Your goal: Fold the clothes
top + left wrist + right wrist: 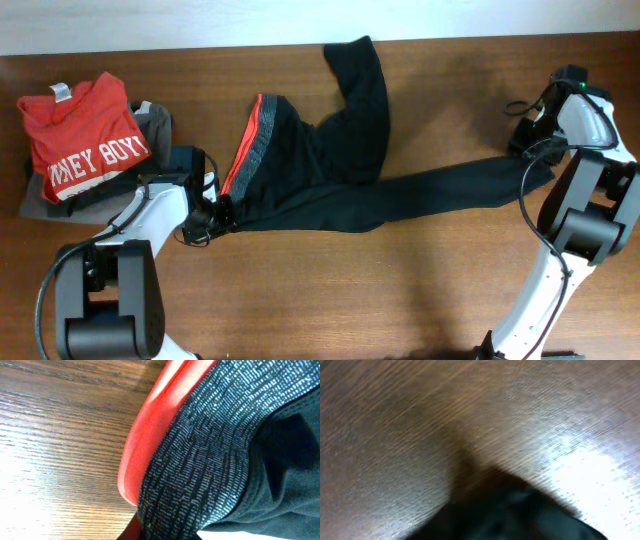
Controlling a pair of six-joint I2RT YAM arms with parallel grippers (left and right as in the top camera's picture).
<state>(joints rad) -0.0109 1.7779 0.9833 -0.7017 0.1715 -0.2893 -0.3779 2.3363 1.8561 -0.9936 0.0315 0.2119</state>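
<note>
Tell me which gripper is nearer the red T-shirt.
Left. The left gripper sits close beside the red T-shirt, at the trousers' waistband. The right gripper is across the table, near the far trouser-leg end.

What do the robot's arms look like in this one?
The left arm and right arm each have white rounded links joined by bulky black joint housings. Thin black cables loop outside them. A small green light glows on the right arm's upper end.

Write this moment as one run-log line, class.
trousers: unfolded, spread on table, one leg bent up | left gripper: at waistband, grip unclear | right gripper: near leg end, grip unclear
</note>
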